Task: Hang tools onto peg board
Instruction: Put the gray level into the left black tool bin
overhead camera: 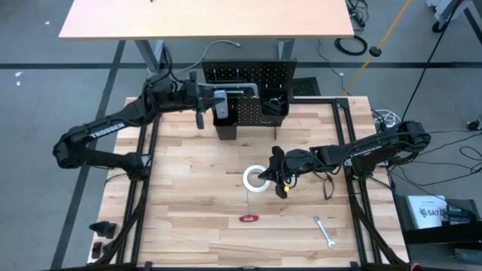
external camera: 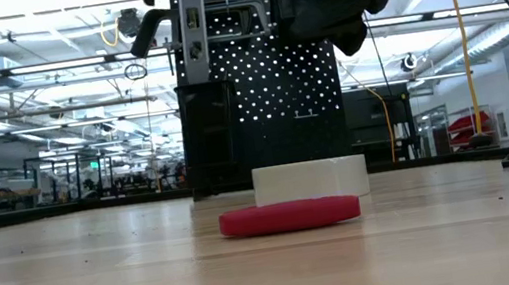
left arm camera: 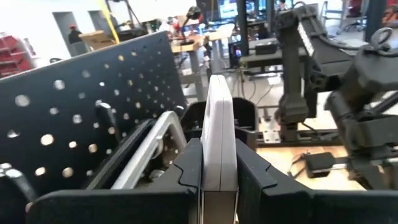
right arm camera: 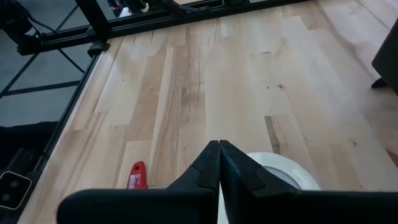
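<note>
A wooden table (overhead camera: 196, 188) holds an upright black peg board (overhead camera: 252, 75) at its far edge, with two black box bins hung on its face.

The left gripper (left arm camera: 217, 177) is up at the peg board's left side, near the taller left bin (overhead camera: 227, 124). Its fingers are clamped narrowly on a flat silver level (left arm camera: 219, 134), held on edge between them. Just beside the level, a grey hacksaw rests against the board.

The right gripper (right arm camera: 219, 165) is well above the middle of the table, clear above a white tape roll (overhead camera: 256, 179). Its two fingers are pressed fully together, tip to tip. From the wrist view they seem to meet just above the roll's edge, but they neither pinch the roll's wall nor touch it.

The tape roll lies flat on the wood, well apart from the peg board. Nearer the front edge lies a small red-handled tool (overhead camera: 248, 218), and to the right of it, a small silver wrench (overhead camera: 324, 232). From table height, the red tool lies in front of the white roll.
</note>
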Controlling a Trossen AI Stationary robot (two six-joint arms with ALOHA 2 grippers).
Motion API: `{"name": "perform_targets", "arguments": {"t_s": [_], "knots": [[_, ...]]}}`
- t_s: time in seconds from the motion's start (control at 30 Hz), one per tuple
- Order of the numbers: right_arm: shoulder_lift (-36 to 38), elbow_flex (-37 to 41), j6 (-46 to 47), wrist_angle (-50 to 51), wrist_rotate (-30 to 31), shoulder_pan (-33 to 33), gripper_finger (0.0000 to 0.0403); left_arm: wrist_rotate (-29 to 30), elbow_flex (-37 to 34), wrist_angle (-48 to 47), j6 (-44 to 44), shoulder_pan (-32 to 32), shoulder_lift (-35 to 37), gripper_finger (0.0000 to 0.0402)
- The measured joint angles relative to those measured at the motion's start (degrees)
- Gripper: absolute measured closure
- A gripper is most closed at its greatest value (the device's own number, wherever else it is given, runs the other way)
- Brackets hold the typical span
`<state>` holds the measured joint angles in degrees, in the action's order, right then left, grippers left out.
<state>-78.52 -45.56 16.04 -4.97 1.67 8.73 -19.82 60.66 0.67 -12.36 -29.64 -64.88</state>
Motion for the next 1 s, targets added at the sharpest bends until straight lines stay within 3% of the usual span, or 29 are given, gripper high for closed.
{"name": "perform_targets", "arguments": {"t_s": [0.53,1.0], "knots": [[0.00,0.00,-0.42,0.09,-0.12,0.00,0.0403,-1.52,-7.94,7.19,3.02,-1.92,-0.05,0.0355],[0.02,0.00,-1.28,0.17,-0.20,-0.01,0.0403,-2.91,-8.15,8.24,3.04,-1.85,0.00,0.0355]]}}
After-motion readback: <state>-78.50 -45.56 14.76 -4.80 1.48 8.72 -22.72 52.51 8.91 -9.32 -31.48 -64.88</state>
